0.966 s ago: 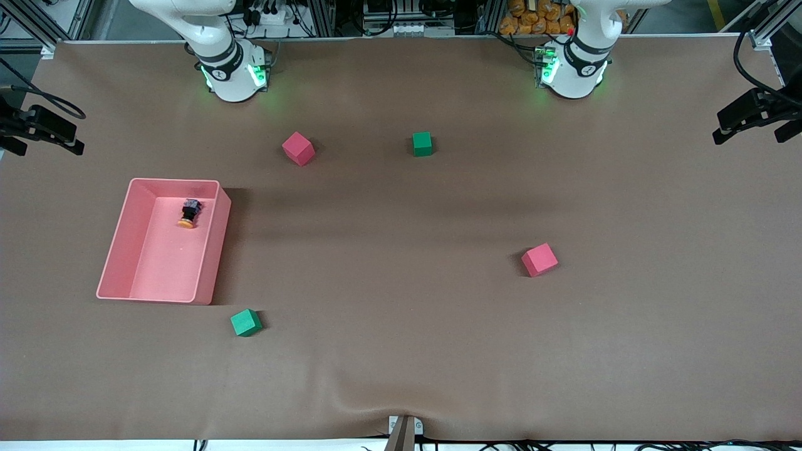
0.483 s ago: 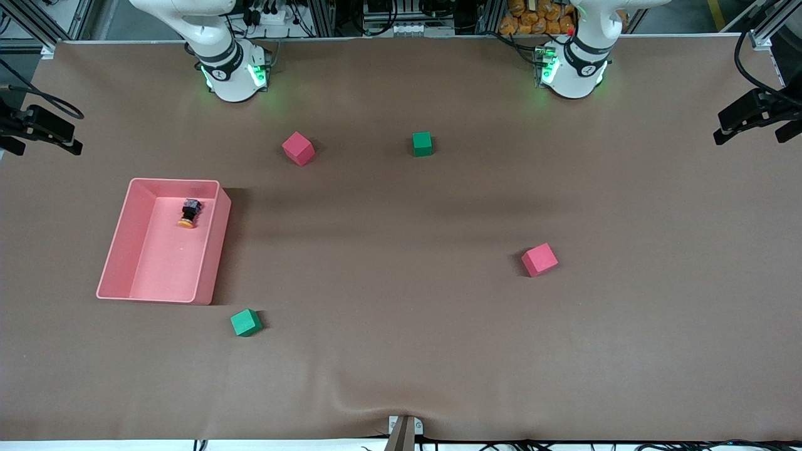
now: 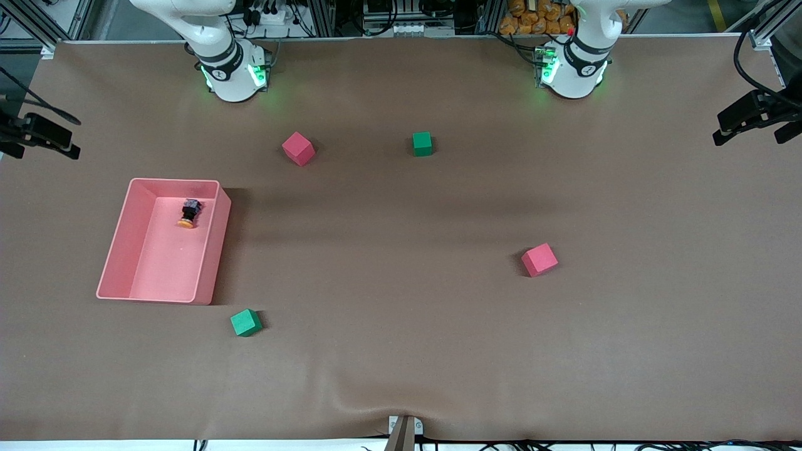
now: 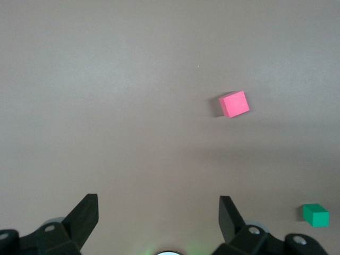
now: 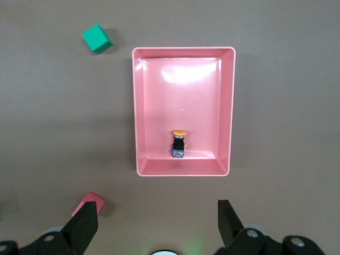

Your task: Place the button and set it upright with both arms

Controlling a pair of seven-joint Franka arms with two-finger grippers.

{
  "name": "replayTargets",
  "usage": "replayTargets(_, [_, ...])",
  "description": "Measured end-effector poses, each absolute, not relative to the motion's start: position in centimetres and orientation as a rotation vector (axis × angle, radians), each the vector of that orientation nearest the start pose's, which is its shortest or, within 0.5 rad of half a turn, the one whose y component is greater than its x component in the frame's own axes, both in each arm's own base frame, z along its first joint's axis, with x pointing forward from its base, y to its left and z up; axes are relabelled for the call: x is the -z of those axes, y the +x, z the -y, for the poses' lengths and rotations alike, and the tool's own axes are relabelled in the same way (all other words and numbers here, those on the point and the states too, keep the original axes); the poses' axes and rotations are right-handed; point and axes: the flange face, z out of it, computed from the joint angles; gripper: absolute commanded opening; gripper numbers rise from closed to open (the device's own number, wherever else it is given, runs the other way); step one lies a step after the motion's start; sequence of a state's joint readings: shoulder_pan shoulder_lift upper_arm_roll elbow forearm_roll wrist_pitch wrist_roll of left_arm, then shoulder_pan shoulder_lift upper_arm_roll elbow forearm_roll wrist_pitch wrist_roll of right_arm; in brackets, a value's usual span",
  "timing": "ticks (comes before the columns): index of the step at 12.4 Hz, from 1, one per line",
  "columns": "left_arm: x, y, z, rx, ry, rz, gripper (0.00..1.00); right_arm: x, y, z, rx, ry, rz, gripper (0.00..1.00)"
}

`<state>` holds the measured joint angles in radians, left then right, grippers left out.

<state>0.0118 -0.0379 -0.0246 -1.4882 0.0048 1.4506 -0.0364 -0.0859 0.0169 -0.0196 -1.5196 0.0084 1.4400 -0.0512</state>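
Brown cloth-covered worktop (image 3: 401, 351) with metal framing along its robot-base edge. The button (image 3: 189, 213) lies on its side in a pink tray (image 3: 212, 250), orange cap toward the front camera. Left gripper (image 4: 158, 215) and right gripper (image 5: 158, 218) hover, fingers spread.

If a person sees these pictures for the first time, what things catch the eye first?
First the pink tray at the right arm's end of the table, with the small orange-capped button lying on its side inside. Then the scattered cubes: two pink and two green.
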Motion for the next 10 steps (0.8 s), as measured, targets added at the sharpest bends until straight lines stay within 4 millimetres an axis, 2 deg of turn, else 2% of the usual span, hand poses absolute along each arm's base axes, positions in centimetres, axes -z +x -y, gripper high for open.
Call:
replayTargets(3, [-67.3,53.0,0.6,-0.001,-3.136,0.038,1.00,-60.4,55.3,7.9,-0.216,-3.113,-0.143,1.00])
replayTargets(5, [-67.1,53.1,0.6,-0.007,-3.136,0.039,1.00,-59.2,55.4,10.9,-0.244,-3.098,-0.222,1.00])
replayTargets(7, [-66.8,53.2,0.6,-0.014,-3.136,0.039,1.00,-56.9,56.4,12.9,-0.258,-3.076,-0.273,1.00])
replayTargets(8, [-66.8,53.2,0.6,-0.016,-3.136,0.039,1.00,-55.0,57.4,12.9,-0.278,-3.070,-0.269,1.00])
replayTargets(10, [-66.7,53.2,0.6,-0.018,-3.136,0.039,1.00,-50.4,59.7,11.4,-0.342,-3.064,-0.233,1.00])
